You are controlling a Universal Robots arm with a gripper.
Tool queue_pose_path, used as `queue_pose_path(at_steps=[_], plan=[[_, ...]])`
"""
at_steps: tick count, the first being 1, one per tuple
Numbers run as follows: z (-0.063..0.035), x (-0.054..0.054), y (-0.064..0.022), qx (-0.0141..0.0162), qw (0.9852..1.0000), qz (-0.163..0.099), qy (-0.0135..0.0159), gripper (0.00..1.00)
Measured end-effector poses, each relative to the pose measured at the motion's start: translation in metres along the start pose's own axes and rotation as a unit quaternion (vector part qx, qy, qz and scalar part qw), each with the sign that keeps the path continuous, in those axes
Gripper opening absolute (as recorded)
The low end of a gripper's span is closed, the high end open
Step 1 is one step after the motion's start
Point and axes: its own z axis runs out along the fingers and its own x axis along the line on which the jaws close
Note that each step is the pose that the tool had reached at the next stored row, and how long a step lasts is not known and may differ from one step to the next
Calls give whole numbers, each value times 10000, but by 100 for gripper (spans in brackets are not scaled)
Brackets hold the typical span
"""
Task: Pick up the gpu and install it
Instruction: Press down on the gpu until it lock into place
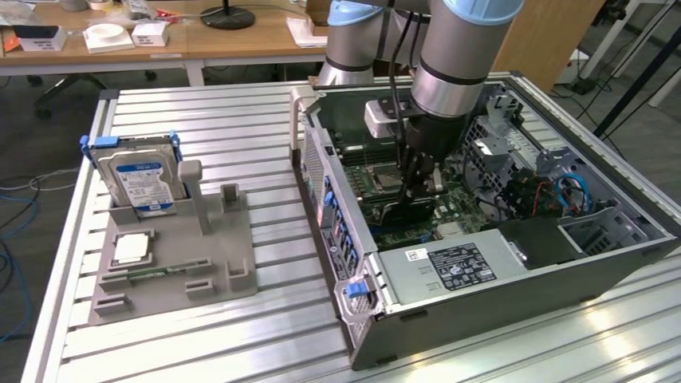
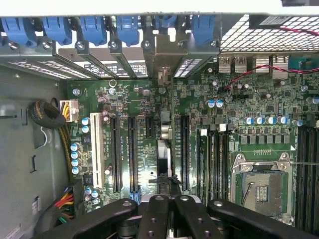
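While the black gripper [image 2: 167, 211] is clenched on the thin black gpu card [image 2: 164, 159], held edge-on above the green motherboard [image 2: 144, 104] inside the open grey computer case [image 1: 468, 311], I judge the install step underway, needing exact alignment over a long black slot [image 2: 184, 149].

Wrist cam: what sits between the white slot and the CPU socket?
In the wrist view: black slots on the motherboard, and the gpu edge-on, gripped by the gripper.

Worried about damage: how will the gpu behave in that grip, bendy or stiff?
Probably stiff: the gpu stands straight, edge-on. Pinched along one thin edge by the gripper, it might pivot if pushed sideways.
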Motion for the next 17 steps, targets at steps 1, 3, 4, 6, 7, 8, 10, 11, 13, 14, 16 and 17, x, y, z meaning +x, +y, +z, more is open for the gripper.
queue_pose_path(at_steps=[1, 3, 4, 6, 7, 8, 10, 11, 13, 14, 16, 17], plan=[[0, 0, 0, 0, 10000, 0, 0, 11], [6, 1, 0, 0, 10000, 0, -1, 11], [22, 1, 2, 2, 10000, 1, 0, 11], [54, 3, 15, 8, 10000, 0, 5, 11], [74, 4, 16, 9, 10000, 0, 3, 11], [83, 4, 17, 9, 10000, -1, 6, 11], [65, 2, 39, 13, 10000, 1, -10, 11], [39, 2, 43, 13, 10000, 1, -12, 11], [-22, 3, 46, 12, 10000, 0, -9, 11], [-23, 4, 60, 12, 10000, 1, -10, 11], [-24, 6, 106, 12, 10000, 17, -9, 11], [-25, 7, 123, 11, 10000, 31, -9, 11]])
